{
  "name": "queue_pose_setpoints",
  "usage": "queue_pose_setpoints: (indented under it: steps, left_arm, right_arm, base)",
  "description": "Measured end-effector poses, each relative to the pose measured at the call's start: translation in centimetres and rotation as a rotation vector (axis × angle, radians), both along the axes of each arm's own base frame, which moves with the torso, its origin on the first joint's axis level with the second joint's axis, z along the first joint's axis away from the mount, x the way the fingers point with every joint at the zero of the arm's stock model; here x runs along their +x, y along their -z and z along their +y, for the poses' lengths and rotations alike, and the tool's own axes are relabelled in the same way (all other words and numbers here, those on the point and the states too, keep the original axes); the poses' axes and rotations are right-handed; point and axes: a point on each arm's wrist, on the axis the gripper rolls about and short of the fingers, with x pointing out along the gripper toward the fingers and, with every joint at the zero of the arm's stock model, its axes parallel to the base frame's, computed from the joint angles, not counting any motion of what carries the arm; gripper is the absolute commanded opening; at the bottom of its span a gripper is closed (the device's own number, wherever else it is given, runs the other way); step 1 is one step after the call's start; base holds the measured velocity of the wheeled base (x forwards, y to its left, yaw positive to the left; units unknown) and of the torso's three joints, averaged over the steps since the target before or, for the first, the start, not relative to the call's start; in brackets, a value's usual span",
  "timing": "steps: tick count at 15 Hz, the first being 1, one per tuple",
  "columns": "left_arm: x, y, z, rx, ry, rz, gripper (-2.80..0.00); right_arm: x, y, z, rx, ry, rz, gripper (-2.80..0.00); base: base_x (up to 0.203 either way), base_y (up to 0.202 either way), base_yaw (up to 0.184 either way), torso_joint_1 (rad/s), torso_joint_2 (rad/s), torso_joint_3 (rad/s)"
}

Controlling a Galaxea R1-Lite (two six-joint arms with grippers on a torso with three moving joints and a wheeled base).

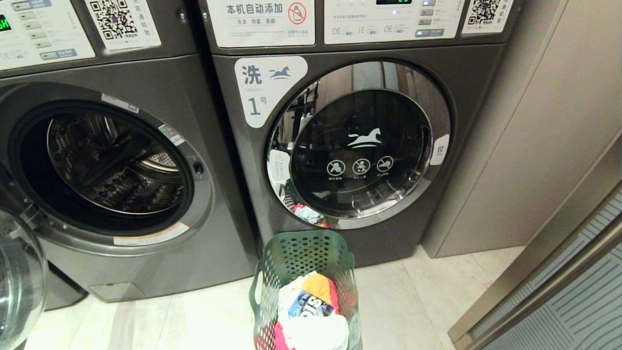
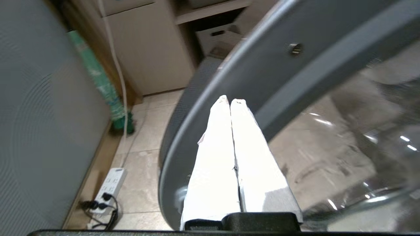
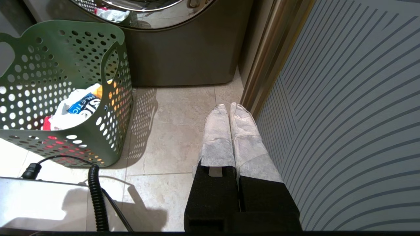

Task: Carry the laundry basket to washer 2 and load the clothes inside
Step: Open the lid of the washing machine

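Left claw (image 2: pixel 232 101) and right claw (image 3: pixel 232 106) both have fingers pressed together, empty.

The laundry basket (image 1: pixel 305 257) is matt green perforated plastic; the clothes (image 1: pixel 311 311) inside are soft cloth. At upper right, the closed door (image 1: pixel 359 146) has glossy chrome rim and dark glass. Floor (image 1: pixel 427 287) tiles look smooth, pale stone.
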Motion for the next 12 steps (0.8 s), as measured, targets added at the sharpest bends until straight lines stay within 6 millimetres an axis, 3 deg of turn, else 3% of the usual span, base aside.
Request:
queue_pose_setpoints:
  steps: [4, 7, 9, 12]
  left_arm:
    - [-2.1, 1.3, 6.6, -0.013, -0.15, -0.003, -2.8]
    - [-3.4, 1.6, 10.9, -0.008, -0.171, -0.016, -2.8]
    - [-3.6, 1.7, 11.6, -0.016, -0.125, -0.021, -2.8]
    - [-3.5, 0.8, 8.6, -0.025, 0.058, -0.022, -2.8]
  right_arm:
    - [0.0, 0.0, 0.0, 0.0, 0.0, 0.0, -2.8]
    - [0.0, 0.0, 0.0, 0.0, 0.0, 0.0, -2.8]
    - [0.0, 0.0, 0.0, 0.0, 0.0, 0.0, -2.8]
    - [0.0, 0.0, 0.0, 0.0, -0.001, 0.0, -2.8]
  base:
    - [0.0, 0.0, 0.0, 0.0, 0.0, 0.0]
    - [0.0, 0.0, 0.0, 0.0, 0.0, 0.0]
    - [0.0, 0.0, 0.0, 0.0, 0.0, 0.0]
    - [0.0, 0.0, 0.0, 0.0, 0.0, 0.0]
